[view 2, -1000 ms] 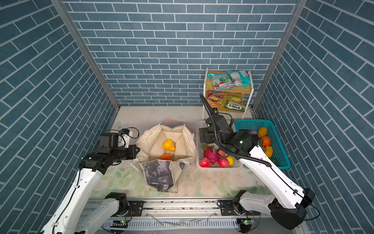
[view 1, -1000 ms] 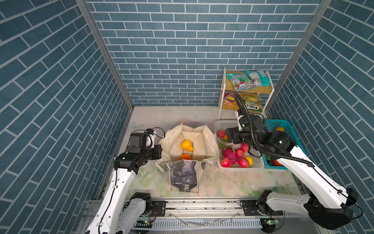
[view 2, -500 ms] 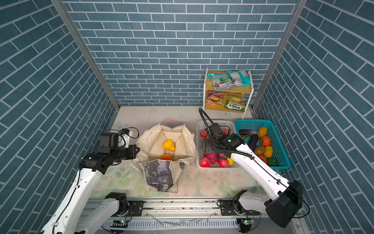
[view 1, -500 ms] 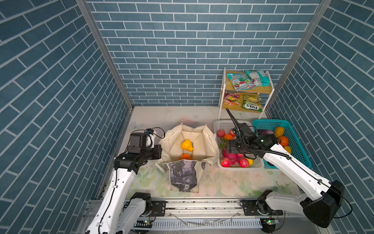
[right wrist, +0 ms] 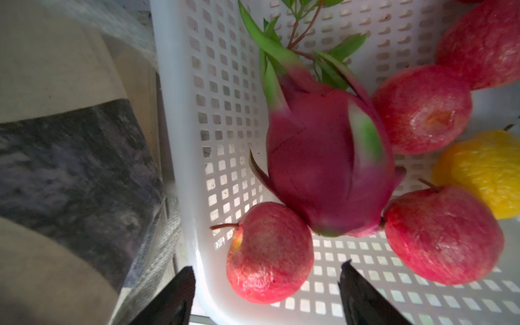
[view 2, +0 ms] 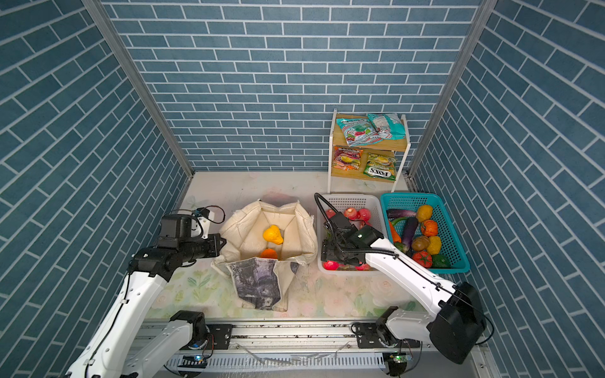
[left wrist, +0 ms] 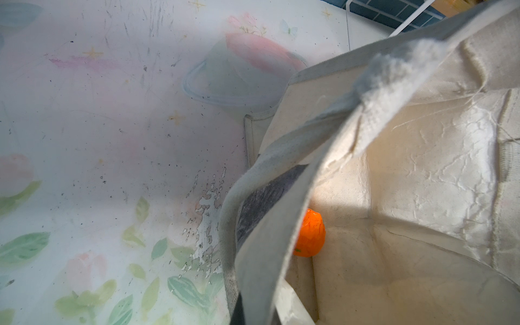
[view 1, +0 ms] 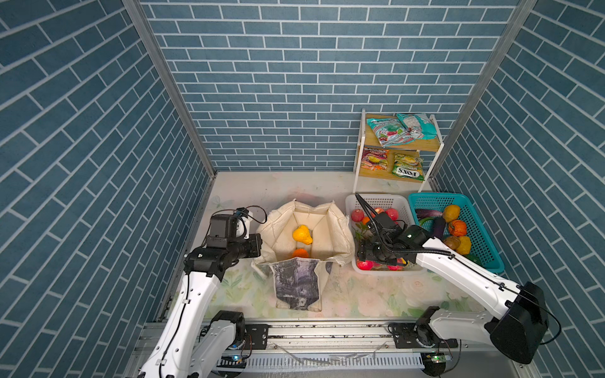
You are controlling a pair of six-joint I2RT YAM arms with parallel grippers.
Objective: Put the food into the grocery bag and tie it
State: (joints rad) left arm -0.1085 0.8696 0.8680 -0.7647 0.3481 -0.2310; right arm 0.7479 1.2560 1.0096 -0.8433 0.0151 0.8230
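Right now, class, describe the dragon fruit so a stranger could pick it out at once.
Find the white basket between the cloth bag and the teal basket. Among the round red apples in it lies the dragon fruit, the only deep pink, egg-shaped fruit with green-tipped scales.

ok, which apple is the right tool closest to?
The apple by the white basket wall next to the bag, lined up between the right tool's open jaws. The other apples lie past the dragon fruit.
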